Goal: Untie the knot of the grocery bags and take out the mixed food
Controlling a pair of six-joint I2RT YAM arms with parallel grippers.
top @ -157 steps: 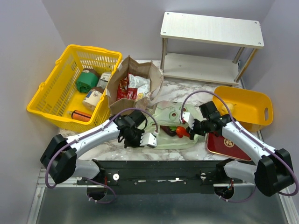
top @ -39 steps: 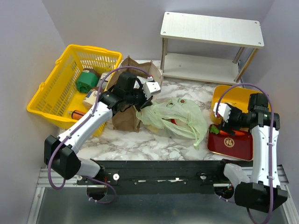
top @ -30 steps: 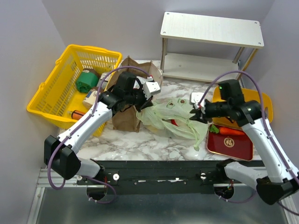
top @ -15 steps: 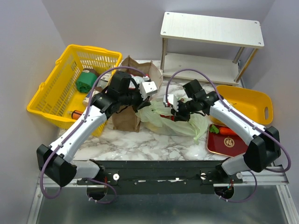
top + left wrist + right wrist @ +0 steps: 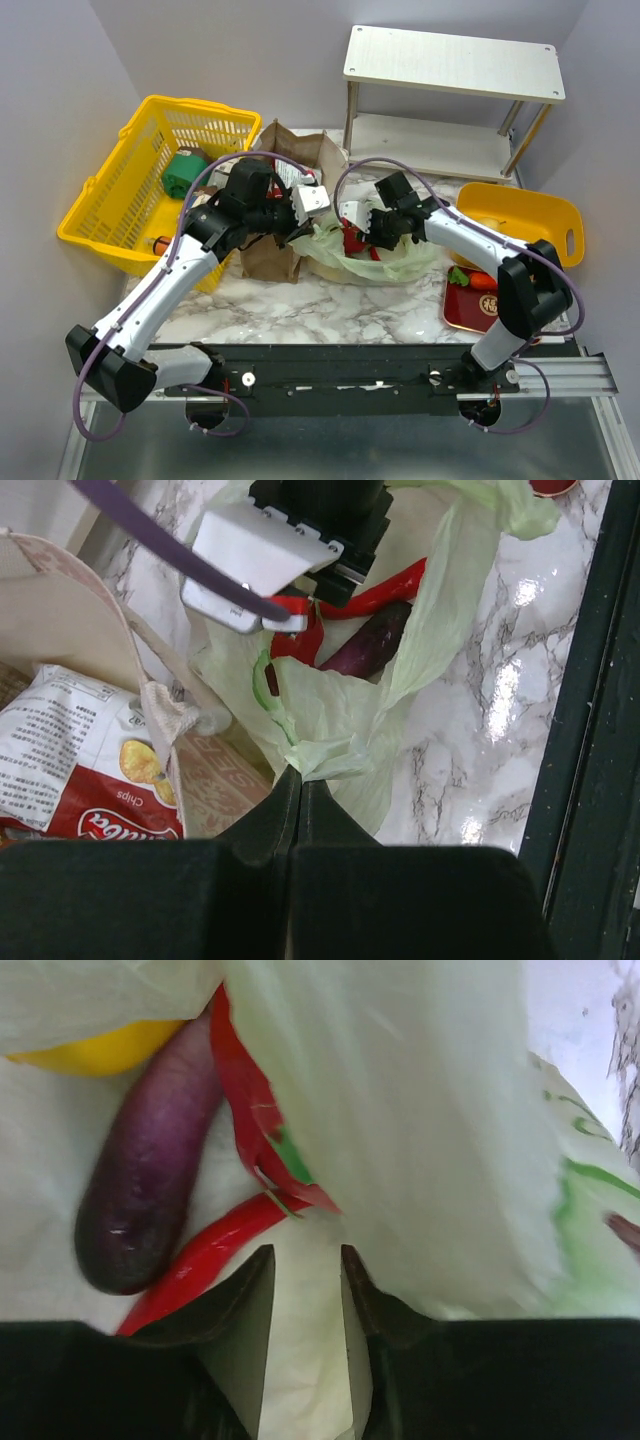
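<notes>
The pale green plastic bag [image 5: 392, 262] lies open on the marble; its knot does not show. My left gripper [image 5: 299, 229] is shut on the bag's edge [image 5: 318, 760] and holds it up next to the brown paper bag [image 5: 268, 256]. Open, my right gripper [image 5: 352, 226] sits in the bag's mouth, its fingertips [image 5: 262, 1258] just short of a red chili [image 5: 205, 1257]. Beside the chili lie a purple eggplant [image 5: 140, 1192] and a yellow fruit [image 5: 100, 1052]. The left wrist view shows the eggplant [image 5: 366, 645] and chili [image 5: 388, 588] too.
Snack packets [image 5: 70, 780] stick out of the paper bag. A yellow mesh basket [image 5: 112, 195] stands at the left, a white shelf [image 5: 450, 65] at the back, a yellow bin [image 5: 528, 222] at the right. A carrot [image 5: 478, 281] lies on the red tray [image 5: 470, 310].
My right arm has swung from the red tray over to the bag's mouth and its jaws now stand inside it. The left gripper has kept its hold on the bag's edge.
</notes>
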